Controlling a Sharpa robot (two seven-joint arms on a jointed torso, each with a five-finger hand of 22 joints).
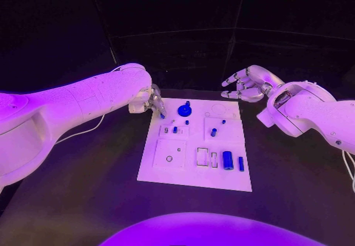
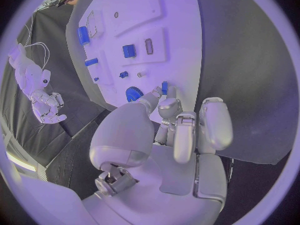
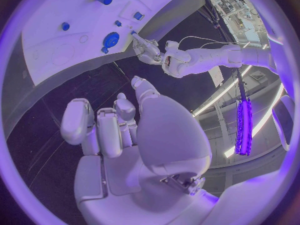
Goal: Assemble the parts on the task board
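Blue peg (image 2: 164, 87) shows pinched in your left hand (image 2: 178, 120) at the task board's (image 1: 166, 177) far-left corner; your right hand (image 1: 248, 83) hangs open, empty, beyond its far-right corner.

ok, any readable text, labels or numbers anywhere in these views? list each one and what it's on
None readable. The task board shows only outlines and recesses, no legible print. The blue parts, the left hand and the right hand carry no visible markings.

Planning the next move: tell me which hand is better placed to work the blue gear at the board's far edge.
Left. The left hand sits at the task board's far left corner beside the blue gear, pinching a small blue part. The right hand hovers empty beyond the board.
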